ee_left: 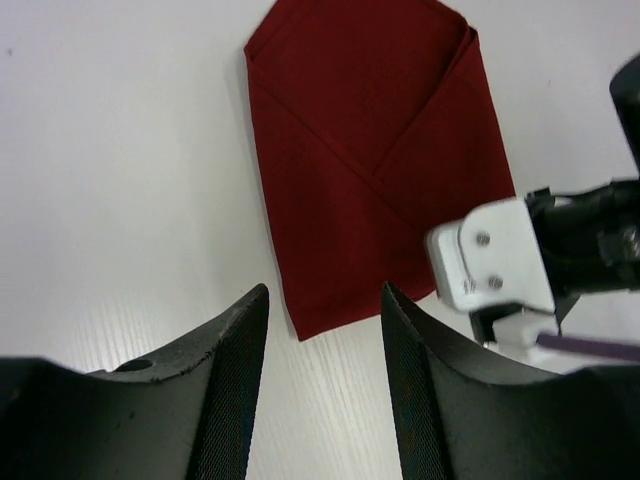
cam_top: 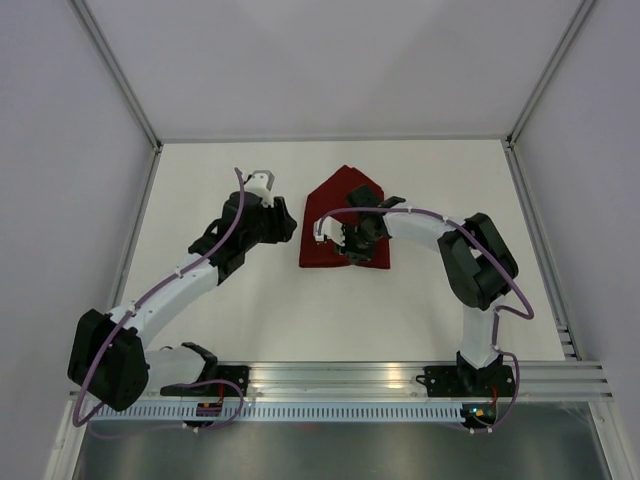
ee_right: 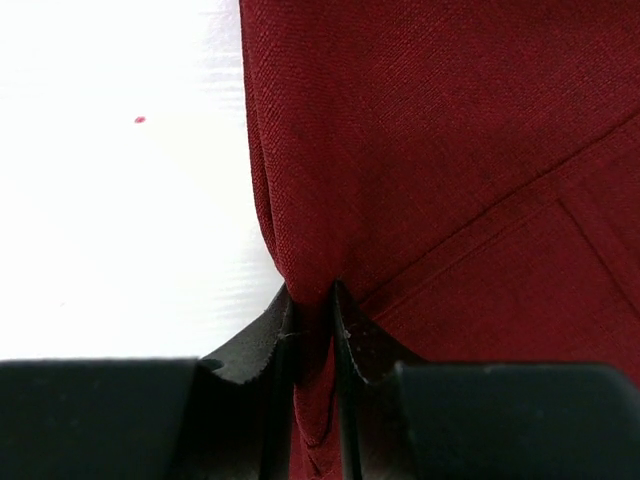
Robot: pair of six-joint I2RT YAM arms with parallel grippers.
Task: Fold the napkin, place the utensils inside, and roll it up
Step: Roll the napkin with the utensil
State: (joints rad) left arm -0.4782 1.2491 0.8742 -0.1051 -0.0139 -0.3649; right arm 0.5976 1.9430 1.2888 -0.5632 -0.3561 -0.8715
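The maroon napkin (cam_top: 328,225) lies folded on the white table, with a pointed far end and flaps overlapping in the middle. It also shows in the left wrist view (ee_left: 370,170) and fills the right wrist view (ee_right: 430,150). My right gripper (cam_top: 352,242) sits over the napkin's near right part and is shut on a pinched fold of cloth at its edge (ee_right: 312,300). My left gripper (cam_top: 284,226) is open and empty, just left of the napkin, its jaws apart near the napkin's corner (ee_left: 325,300). The knife is out of view.
The right arm's white wrist part (ee_left: 495,265) shows close to my left gripper. An aluminium rail (cam_top: 350,380) runs along the near table edge. Frame posts (cam_top: 135,110) and pale walls bound the table at the sides and back.
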